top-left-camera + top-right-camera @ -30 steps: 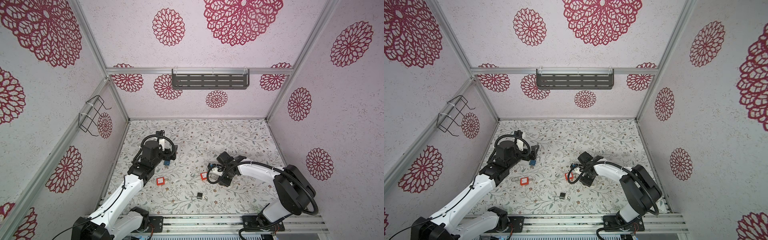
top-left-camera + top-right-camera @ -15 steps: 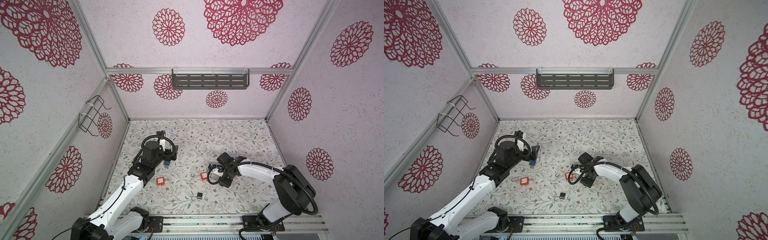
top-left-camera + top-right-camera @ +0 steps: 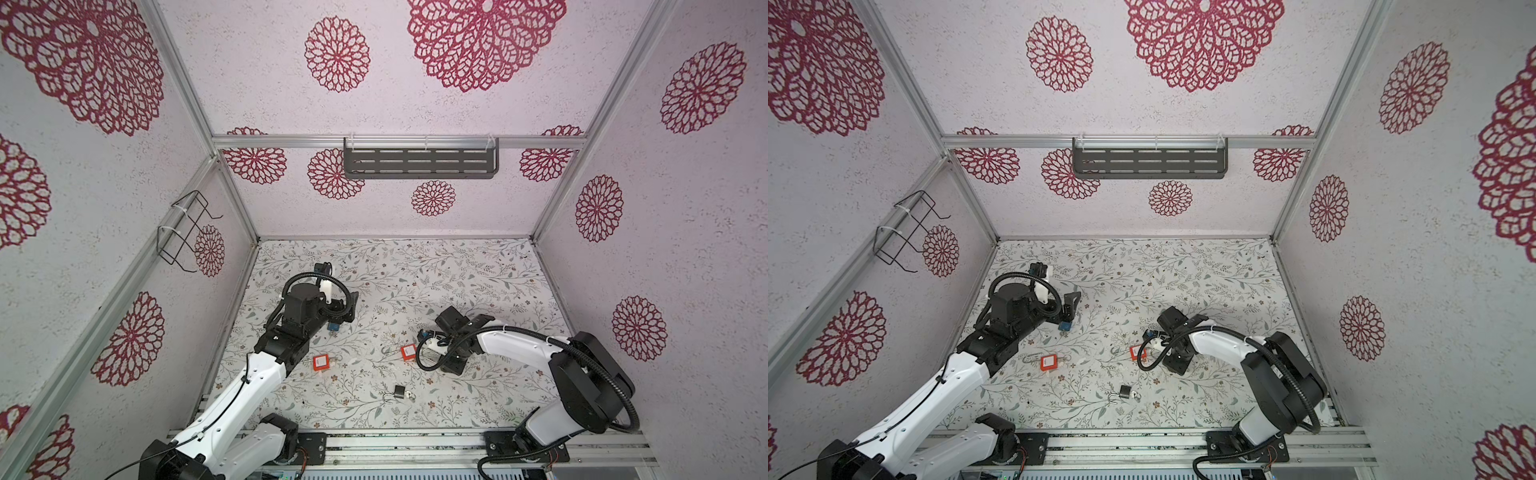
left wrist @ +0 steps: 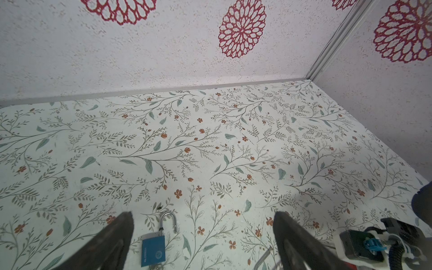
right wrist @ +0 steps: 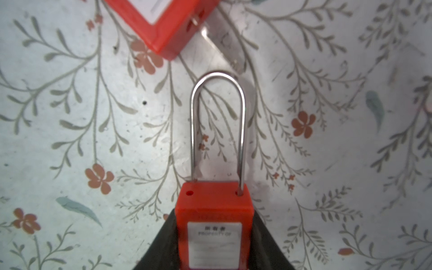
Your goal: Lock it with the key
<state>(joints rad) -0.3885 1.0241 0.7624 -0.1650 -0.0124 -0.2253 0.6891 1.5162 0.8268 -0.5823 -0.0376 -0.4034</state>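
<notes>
Right wrist view: the right gripper is closed on the red lock, its dark fingers pressed to both sides of the body. The lock's shackle stands raised, with one leg in its hole and the other ending just above an open hole. A white label on the body carries a blurred line of characters, then what reads as "PROPERTY OF"; the lines below it are blank. Whether a key sits in this lock cannot be told. A second red lock lies at an angle just beyond the shackle, apart from it, on the floral table.

Left wrist view: the left gripper is spread wide and holds nothing. A blue lock lies on the table between its fingers, nearer one of them. It bears white writing along its side, too small to read.

In both top views the red lock lies mid-table under the right gripper, the second red lock lies left of it, and a black lock lies nearer the front rail.
</notes>
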